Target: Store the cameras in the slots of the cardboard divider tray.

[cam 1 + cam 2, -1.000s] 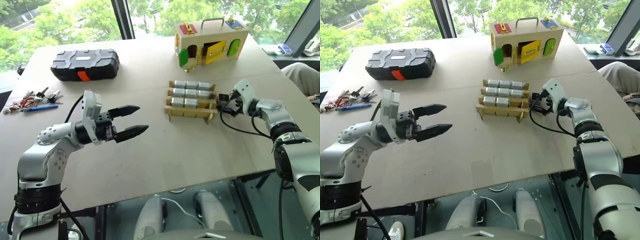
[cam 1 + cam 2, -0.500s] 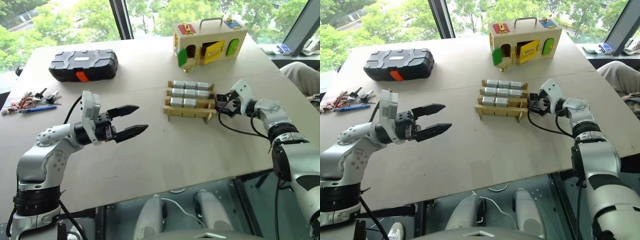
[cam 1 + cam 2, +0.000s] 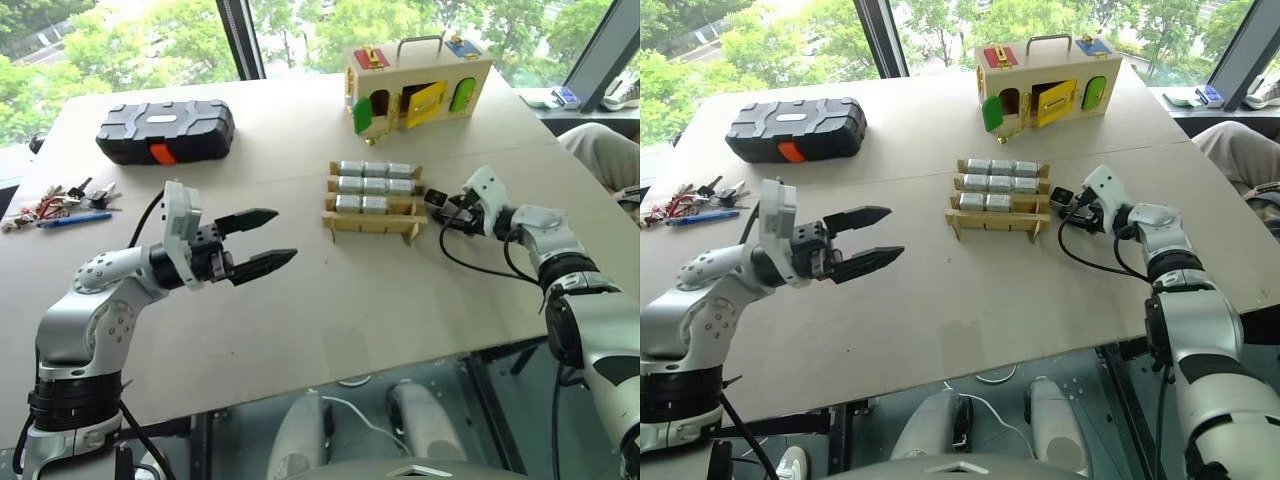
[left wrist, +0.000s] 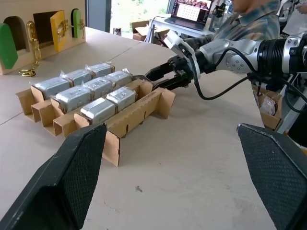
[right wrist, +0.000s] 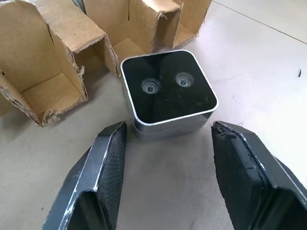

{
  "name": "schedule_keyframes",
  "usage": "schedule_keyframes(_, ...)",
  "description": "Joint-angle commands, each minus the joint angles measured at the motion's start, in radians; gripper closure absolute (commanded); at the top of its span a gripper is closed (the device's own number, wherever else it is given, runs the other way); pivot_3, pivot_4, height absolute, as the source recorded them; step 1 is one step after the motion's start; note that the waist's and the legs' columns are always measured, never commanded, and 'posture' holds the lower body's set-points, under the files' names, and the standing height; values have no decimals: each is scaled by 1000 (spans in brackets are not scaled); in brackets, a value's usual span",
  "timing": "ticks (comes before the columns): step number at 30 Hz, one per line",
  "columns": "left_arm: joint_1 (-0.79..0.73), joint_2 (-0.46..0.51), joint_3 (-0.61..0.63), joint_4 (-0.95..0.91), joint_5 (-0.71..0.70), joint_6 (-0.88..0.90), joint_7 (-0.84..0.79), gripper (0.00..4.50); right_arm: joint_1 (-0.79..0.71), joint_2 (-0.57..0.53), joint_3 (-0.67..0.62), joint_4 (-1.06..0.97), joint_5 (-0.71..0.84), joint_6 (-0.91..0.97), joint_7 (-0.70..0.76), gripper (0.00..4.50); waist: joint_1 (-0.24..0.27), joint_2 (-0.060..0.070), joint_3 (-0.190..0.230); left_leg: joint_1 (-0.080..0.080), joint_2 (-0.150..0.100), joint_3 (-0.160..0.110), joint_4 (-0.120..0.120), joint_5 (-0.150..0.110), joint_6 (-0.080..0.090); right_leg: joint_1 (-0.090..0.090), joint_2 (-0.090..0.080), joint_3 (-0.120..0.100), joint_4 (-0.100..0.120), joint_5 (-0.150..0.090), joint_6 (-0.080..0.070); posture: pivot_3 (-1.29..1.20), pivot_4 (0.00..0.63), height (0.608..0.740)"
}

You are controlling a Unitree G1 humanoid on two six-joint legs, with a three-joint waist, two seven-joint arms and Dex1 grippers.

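The right gripper (image 5: 165, 158) stands with its ribbed black fingers (image 5: 108, 163) spread either side of a loose camera (image 5: 167, 93), not yet gripping it. The camera lies straight ahead on the tabletop (image 3: 330, 310), glossy black two-lens face up, rounded silver rim, just beside the tray (image 3: 372, 212). The tray's torn cardboard slots lie directly beyond it, so this arm is far nearer. The left gripper (image 3: 262, 241) hangs wide and empty, well apart. Eight foil-grey cameras (image 3: 364, 187) already fill slots.
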Motion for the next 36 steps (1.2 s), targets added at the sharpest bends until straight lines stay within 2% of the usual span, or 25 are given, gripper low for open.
schedule_keyframes(1,-3,4,3,-7,-8,-22,-3,0,3,-13,-11,-32,1,-24,-1,1754,0,0,0,0,0,0,0,0,0,0,0,0,0,0,0,0,150,740)
schedule_keyframes(9,-4,7,-5,-9,-11,-20,-3,0,-18,-13,-30,-15,17,15,25,1754,0,0,0,0,0,0,0,0,0,0,0,0,0,0,0,0,150,740)
schedule_keyframes(10,-4,7,-5,-10,-10,-19,-2,0,-22,-10,-31,-14,15,14,19,1233,0,0,0,0,0,0,0,0,0,0,0,0,0,0,0,0,150,740)
schedule_keyframes(13,-1,8,-3,-11,-10,-18,0,0,-29,0,-29,-15,-2,-8,-34,74,0,0,0,0,0,0,0,0,0,0,0,0,0,0,0,0,150,740)
schedule_keyframes(25,38,4,13,-78,-35,0,49,0,-36,33,-31,6,-23,-25,-111,74,0,0,0,0,0,0,0,0,0,0,0,0,0,0,0,0,150,740)
schedule_keyframes(28,48,9,22,-97,-47,12,63,0,-37,39,-43,7,-10,-22,-102,785,0,0,0,0,0,0,0,0,0,0,0,0,0,0,0,0,150,740)
schedule_keyframes(32,42,9,20,-112,-66,28,83,0,-30,33,-39,-2,-15,-42,-89,2413,0,0,0,0,0,0,0,0,0,0,0,1,0,0,0,0,150,740)
schedule_keyframes(36,4,1,0,-111,-94,54,96,0,-15,8,-49,-37,-2,-72,-59,2413,0,0,0,3,0,0,-1,0,0,3,0,1,-1,0,0,0,150,740)
